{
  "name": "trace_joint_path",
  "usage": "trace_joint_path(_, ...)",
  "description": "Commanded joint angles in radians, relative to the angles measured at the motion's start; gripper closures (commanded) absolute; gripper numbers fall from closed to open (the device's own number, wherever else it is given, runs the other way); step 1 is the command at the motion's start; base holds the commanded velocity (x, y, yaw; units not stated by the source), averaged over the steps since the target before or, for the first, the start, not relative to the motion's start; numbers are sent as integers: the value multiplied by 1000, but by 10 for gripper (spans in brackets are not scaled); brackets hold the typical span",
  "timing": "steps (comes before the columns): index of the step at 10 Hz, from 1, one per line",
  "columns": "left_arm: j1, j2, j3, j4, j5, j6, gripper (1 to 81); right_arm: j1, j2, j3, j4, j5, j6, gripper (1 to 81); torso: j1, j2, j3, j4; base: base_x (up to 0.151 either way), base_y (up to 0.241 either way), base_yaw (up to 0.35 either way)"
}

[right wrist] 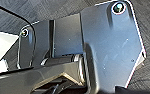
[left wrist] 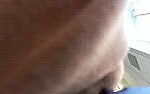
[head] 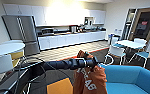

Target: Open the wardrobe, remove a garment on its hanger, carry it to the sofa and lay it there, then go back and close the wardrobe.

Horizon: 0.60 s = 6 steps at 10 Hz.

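The rust-orange garment (head: pixel 89 78) with white lettering hangs from my left gripper (head: pixel 92 61), which is shut on its bunched top. My left arm reaches in from the left across the middle of the head view. The hanger's white hook sticks out to the right of the gripper. The garment dangles just left of the bright blue sofa (head: pixel 131 78), beside its near arm. In the left wrist view the orange garment (left wrist: pixel 53 45) is pressed close to the camera, and a sliver of the blue sofa (left wrist: pixel 138 90) shows at one corner.
A round white table (head: pixel 6 48) stands at the left. White chairs with light-blue seats (head: pixel 116 52) and a table (head: pixel 129 43) stand behind the sofa. A kitchen counter (head: pixel 71 38) and fridge (head: pixel 23 30) line the far wall. An orange-yellow block (head: pixel 59 87) sits low in front.
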Motion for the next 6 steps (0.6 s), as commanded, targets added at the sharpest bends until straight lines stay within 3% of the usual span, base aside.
trace_joint_path(1,-227,6,27,56,-50,35,811,38,10,12,0,-51,-5,10,0,0,0,0,0,0,-265)
trace_joint_path(6,-227,6,29,63,-51,35,811,38,10,12,0,-51,-5,10,0,0,0,0,0,0,-265)
